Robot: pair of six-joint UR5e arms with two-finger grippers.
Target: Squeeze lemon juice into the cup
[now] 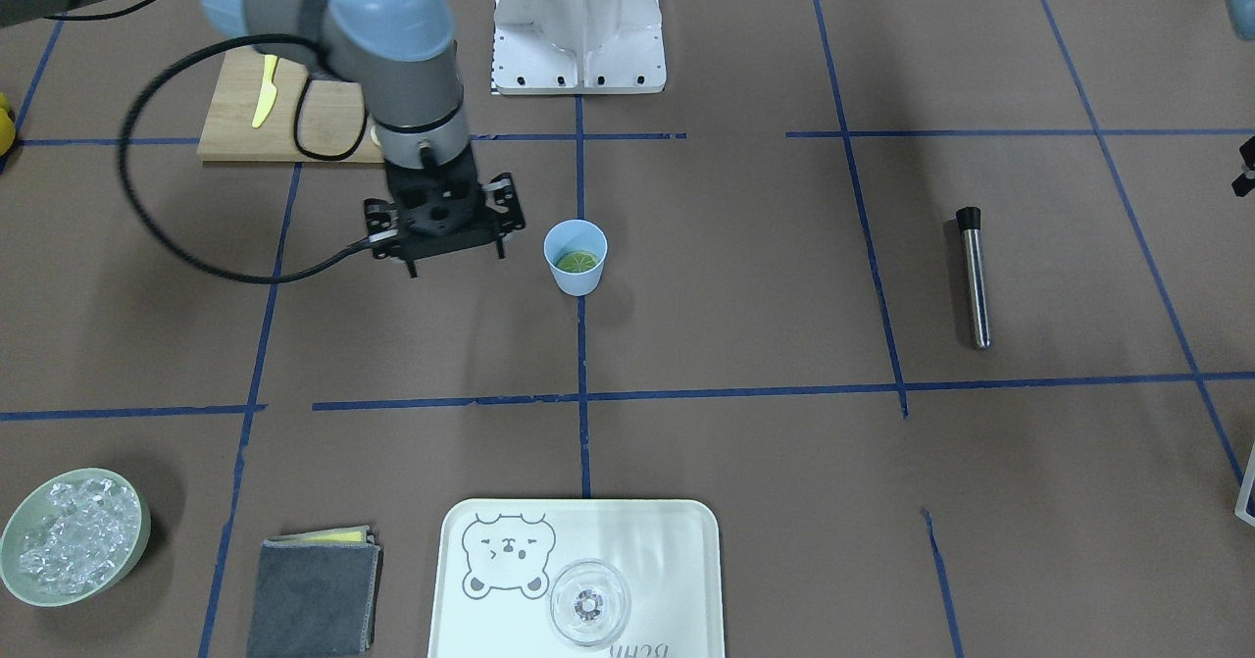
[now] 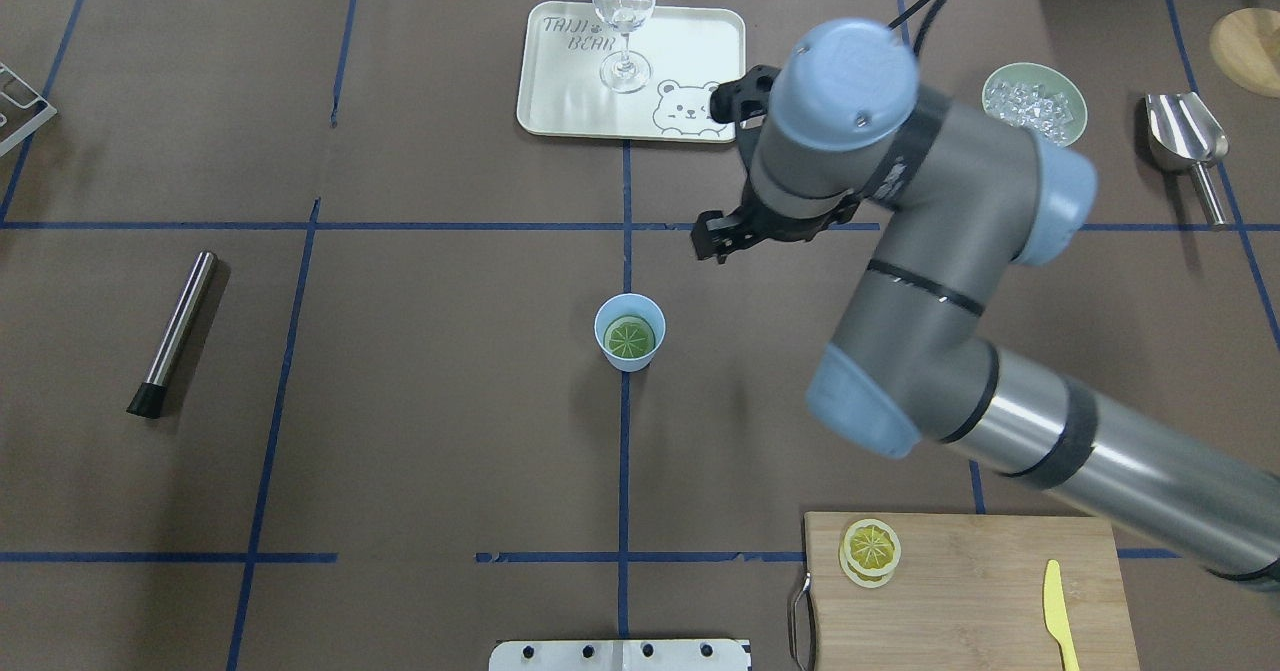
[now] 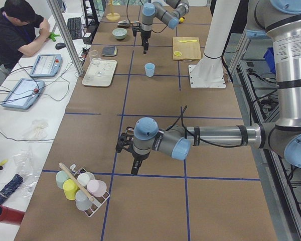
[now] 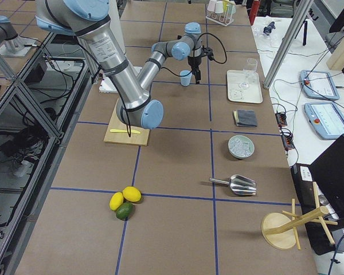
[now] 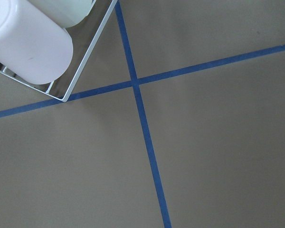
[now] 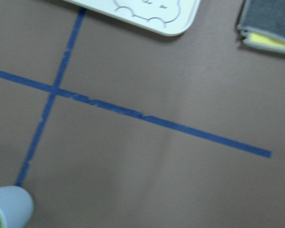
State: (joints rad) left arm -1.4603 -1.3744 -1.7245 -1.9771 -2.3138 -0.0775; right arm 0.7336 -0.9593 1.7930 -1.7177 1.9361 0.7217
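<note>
Lemon slice down flat inside cup, mid-table, far from every edge. Right gripper just beside, fingers spread, holding nothing, clear of the rim, likely so cup stays untipped. Overhead: spare slice waiting on cutting board by robot-side edge, toward right corner. Left-end view: left gripper hanging near left end, out of play; spread or pinched, cannot tell.

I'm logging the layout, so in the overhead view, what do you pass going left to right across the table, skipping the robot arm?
Steel muddler → light-blue cup with a lemon slice inside → second lemon slice on the cutting board → ice bowl → metal scoop.
</note>
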